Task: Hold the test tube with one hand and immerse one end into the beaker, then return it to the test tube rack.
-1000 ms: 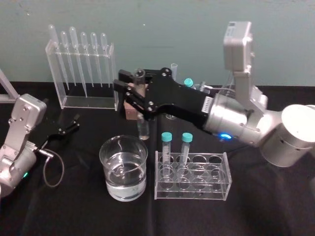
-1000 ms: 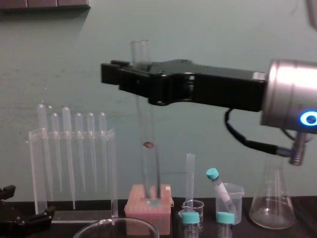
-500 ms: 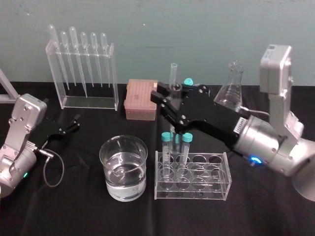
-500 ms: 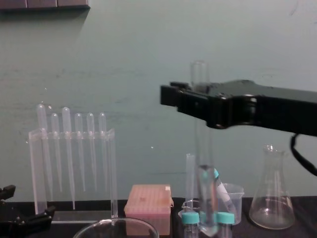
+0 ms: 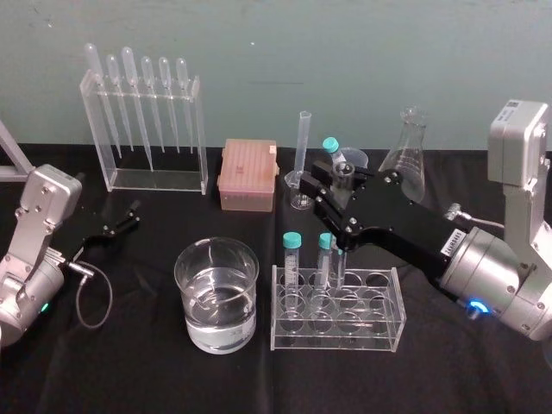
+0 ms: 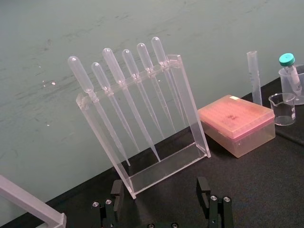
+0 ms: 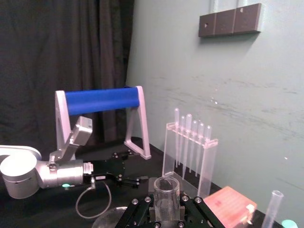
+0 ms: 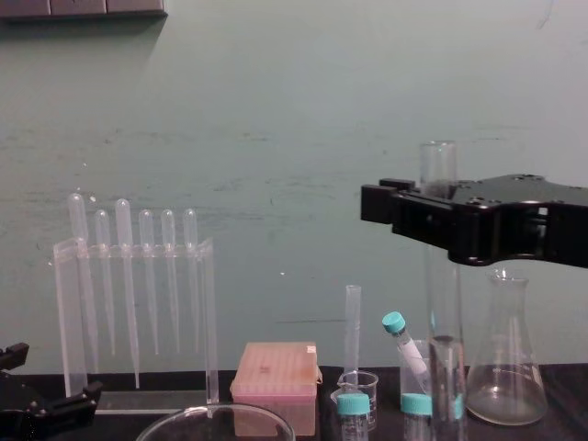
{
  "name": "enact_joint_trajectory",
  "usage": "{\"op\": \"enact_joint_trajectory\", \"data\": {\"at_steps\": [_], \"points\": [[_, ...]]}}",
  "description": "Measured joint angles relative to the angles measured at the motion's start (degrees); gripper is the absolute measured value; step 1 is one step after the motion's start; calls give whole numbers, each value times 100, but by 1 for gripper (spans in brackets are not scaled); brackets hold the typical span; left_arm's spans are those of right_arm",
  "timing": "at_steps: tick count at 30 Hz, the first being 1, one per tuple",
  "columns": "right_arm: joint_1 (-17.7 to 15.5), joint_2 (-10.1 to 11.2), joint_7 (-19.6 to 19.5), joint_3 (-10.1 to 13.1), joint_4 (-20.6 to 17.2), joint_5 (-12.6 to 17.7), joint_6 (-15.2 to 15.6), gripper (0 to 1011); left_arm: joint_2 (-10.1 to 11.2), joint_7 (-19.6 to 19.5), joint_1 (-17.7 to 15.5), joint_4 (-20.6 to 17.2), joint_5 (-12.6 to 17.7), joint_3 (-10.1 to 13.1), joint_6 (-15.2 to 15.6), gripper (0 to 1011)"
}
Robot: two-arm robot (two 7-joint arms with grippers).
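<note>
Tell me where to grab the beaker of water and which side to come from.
Probably pinch the beaker at its rim from above, one jaw inside, one outside: it stands upright, open-topped, and looks too wide to span. Come from its left, where the left gripper lies open; the test tube rack stands close on its right.

- Clear pipette stand (image 5: 159, 179) holding six pipettes (image 5: 128, 86), back left.
- Pink tip box (image 5: 247, 175) just beside the stand.
- Thin graduated cylinder (image 5: 303, 155) near the box.
- Conical flask (image 5: 412, 147), back right.
</note>
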Motion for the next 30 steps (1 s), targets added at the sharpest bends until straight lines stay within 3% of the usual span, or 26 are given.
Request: {"op": "enact_joint_trajectory", "data": {"at_steps": [10,20,30], "points": [[-221,-58,2,228,33,-26,74,192,0,0,0,0,0,0,0,1000],[-179,-167,263,276,360,64,59,191,0,0,0,0,0,0,0,1000],[-221,-170,295,329,370,95,44,190,0,0,0,0,0,0,0,1000]]}}
